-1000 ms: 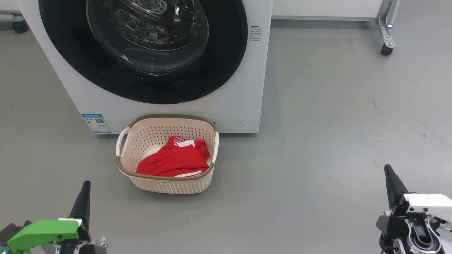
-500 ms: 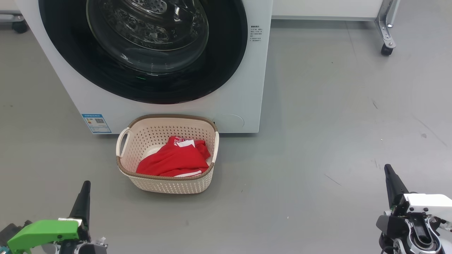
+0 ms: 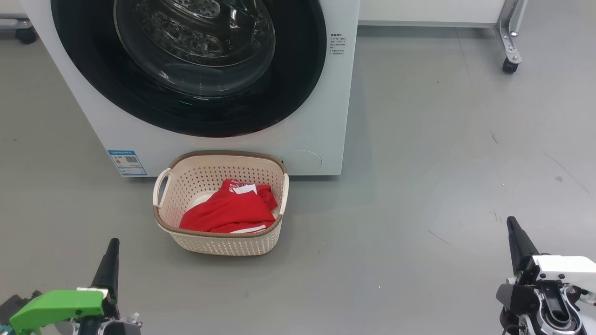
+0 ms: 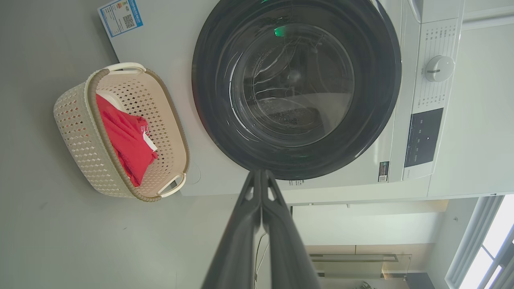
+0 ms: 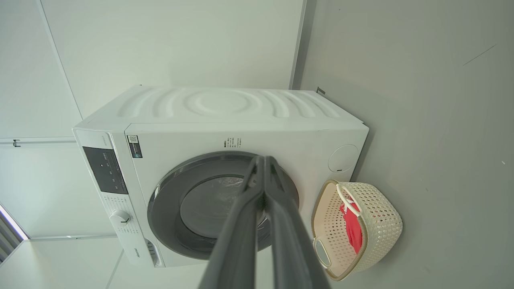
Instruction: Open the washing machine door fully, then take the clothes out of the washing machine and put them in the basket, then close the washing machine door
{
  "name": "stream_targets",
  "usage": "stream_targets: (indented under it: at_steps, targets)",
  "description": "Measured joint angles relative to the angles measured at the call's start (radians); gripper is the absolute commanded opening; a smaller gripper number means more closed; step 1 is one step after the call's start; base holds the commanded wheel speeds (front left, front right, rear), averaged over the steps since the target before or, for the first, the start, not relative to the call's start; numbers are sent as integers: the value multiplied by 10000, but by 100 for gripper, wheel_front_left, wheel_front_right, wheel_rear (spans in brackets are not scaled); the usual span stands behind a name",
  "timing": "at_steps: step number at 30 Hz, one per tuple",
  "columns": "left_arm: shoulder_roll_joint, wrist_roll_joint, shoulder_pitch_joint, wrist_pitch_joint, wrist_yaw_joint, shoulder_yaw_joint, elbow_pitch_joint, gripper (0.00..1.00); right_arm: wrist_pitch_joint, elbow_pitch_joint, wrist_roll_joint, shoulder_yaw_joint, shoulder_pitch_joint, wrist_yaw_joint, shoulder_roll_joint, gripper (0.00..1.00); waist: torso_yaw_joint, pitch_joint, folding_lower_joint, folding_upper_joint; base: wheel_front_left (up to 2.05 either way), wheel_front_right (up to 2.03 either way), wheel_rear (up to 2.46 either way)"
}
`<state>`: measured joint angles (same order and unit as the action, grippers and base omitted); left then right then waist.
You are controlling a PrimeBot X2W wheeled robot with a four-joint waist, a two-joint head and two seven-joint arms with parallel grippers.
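Observation:
The white washing machine [image 3: 321, 116] stands ahead with its round black washing machine door [image 3: 186, 65] shut flat against the front; it also appears as the door [image 4: 297, 88] and the door [image 5: 221, 208] in the wrist views. On the floor before it sits the cream basket [image 3: 221, 242] holding the red clothes [image 3: 228, 211]. The basket [image 4: 80, 136] with the clothes [image 4: 126, 138] lies left in the left wrist view, and the basket [image 5: 377, 228] lower right in the right wrist view. My left gripper [image 3: 111, 244] is shut and empty at lower left. My right gripper [image 3: 512, 223] is shut and empty at lower right.
Grey floor [image 3: 419, 186] spreads to the right of the machine. A metal frame leg on a caster [image 3: 510, 65] stands at the far right, and another caster [image 3: 25, 35] sits at the far left. A white wall panel runs behind.

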<state>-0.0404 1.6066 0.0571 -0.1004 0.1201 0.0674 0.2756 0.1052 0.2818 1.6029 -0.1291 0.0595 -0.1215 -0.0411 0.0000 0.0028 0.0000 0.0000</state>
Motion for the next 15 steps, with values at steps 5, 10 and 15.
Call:
stream_targets:
  at_steps: [5, 10, 15]
  targets:
    - [0, 0, 0, 0, 0, 2, 0, 0, 0, 0, 0, 0, 0, 0, 0, 0, 0, 0, 0, 0, 0, 0, 0]
    - [0, 0, 1, 0, 0, 2, 0, 0, 0, -2, 0, -2, 0, -2, 0, 0, 0, 0, 0, 0, 0, 0, 0]
    - [0, -2, 1, 0, 0, 2, 0, 0, 10, -2, 0, -4, 1, 0, 2, 0, 0, 0, 0, 0, 0, 0, 0]
